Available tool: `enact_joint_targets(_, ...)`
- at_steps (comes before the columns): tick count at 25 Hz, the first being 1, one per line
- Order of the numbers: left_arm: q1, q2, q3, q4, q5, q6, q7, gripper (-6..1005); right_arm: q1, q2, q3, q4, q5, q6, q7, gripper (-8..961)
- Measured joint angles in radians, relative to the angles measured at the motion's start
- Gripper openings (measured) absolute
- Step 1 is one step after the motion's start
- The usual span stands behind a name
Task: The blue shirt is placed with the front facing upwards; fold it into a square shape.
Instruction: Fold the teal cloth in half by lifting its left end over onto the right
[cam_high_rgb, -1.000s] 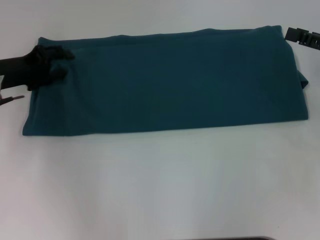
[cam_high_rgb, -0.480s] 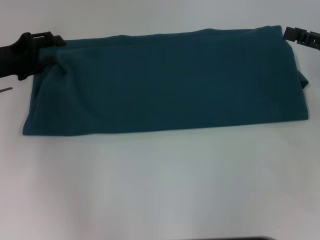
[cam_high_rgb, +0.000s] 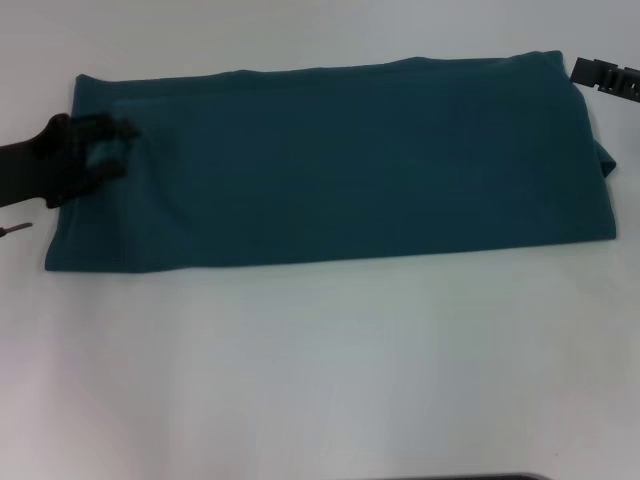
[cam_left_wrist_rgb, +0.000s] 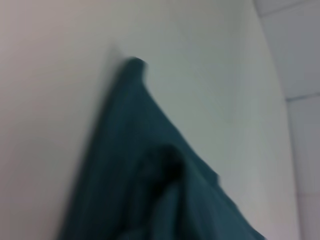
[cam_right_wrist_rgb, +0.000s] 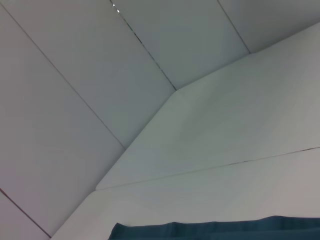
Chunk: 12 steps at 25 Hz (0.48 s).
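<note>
Cloth fills the far half of the white table (cam_high_rgb: 320, 380) — the blue shirt (cam_high_rgb: 340, 165), folded into a long band running left to right. The left gripper (cam_high_rgb: 110, 150) sits over the band's left end, fingers parted around a bunched bit of fabric. The right gripper (cam_high_rgb: 605, 78) rests just beyond the far right corner — whether clenched or released I cannot tell.

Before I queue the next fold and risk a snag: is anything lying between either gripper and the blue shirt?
Nothing visible. The left gripper is already over the blue shirt at its left end; the right gripper sits just off its far right corner, with only bare table around.
</note>
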Motion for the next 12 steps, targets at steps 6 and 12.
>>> enact_joint_targets(6,0.005,0.007,0.004,0.041,0.025,-0.026,0.012,598,-0.001,0.002,0.0,0.0,0.0,-0.001,0.0,616)
enact_joint_targets(12,0.014,0.007,-0.001,0.038,0.028,0.004,0.014,598,-0.001,-0.002,0.0,0.0,0.0,-0.003,0.002,616)
